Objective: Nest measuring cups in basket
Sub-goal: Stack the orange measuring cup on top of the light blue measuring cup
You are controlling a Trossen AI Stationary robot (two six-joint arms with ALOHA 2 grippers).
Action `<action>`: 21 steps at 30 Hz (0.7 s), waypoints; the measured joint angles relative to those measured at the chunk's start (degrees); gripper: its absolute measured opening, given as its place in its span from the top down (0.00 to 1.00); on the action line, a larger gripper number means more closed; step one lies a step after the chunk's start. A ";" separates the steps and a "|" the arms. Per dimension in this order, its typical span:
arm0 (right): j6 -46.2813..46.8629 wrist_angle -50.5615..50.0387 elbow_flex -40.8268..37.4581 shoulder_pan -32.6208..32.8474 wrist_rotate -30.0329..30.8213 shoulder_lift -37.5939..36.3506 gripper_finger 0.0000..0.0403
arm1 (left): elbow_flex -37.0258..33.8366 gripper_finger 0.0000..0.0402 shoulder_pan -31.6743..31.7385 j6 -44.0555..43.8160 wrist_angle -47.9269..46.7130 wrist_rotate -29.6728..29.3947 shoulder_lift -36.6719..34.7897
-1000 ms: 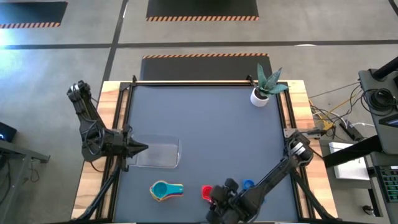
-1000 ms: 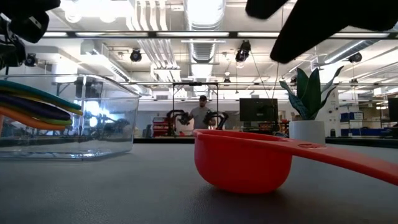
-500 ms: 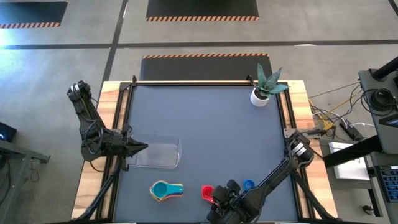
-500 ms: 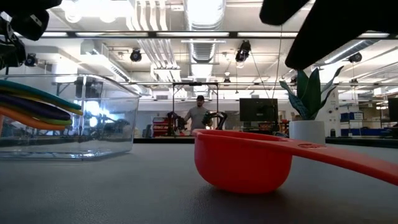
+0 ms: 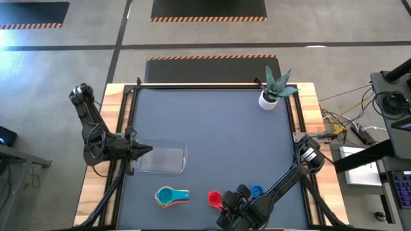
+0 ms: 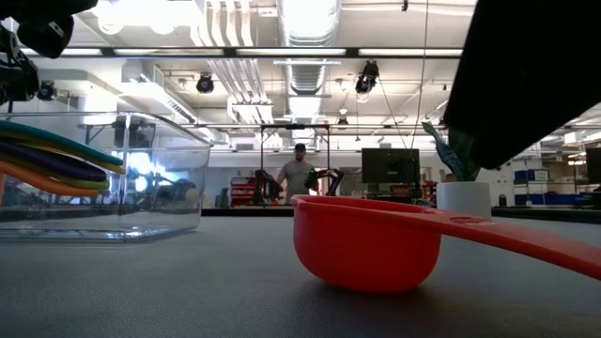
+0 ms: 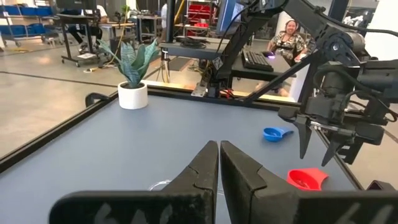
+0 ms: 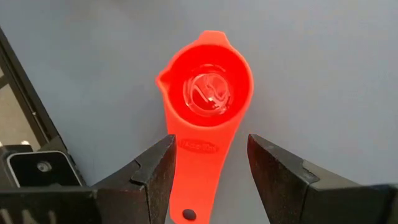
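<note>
The red measuring cup (image 5: 214,199) stands on its base on the mat near the front edge, its handle (image 8: 199,180) toward my right gripper. My right gripper (image 8: 211,149) is open above the cup, one finger on either side of the handle, touching nothing; the left wrist view shows the gripper (image 7: 323,155) pointing down over the cup (image 7: 305,179). The blue cup (image 5: 257,190) lies just right of it. A nested stack of cups, cyan on top (image 5: 172,196), sits left of the red one. The clear basket (image 5: 164,159) stands at the left. My left gripper (image 5: 149,152) is shut at the basket's left end.
A white pot with a spiky green plant (image 5: 270,96) stands at the far right corner. Black rails (image 5: 212,84) frame the mat. The middle of the mat (image 5: 218,141) is bare. People show in the room beyond the table (image 6: 299,174).
My right gripper has moved a little toward the table's right edge and down, and now stands over the red cup's handle. The cups and the basket have stayed where they were.
</note>
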 joint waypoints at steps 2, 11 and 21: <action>0.01 0.05 -0.10 0.02 0.00 0.00 0.54 | 0.00 1.00 0.00 0.00 0.00 0.00 0.00; -2.88 3.27 -0.32 0.02 0.89 0.02 0.54 | 0.00 1.00 0.00 -0.33 0.01 0.02 0.00; -6.59 7.57 -0.61 0.50 0.26 0.02 0.39 | 0.02 1.00 0.00 -0.35 0.02 0.02 0.00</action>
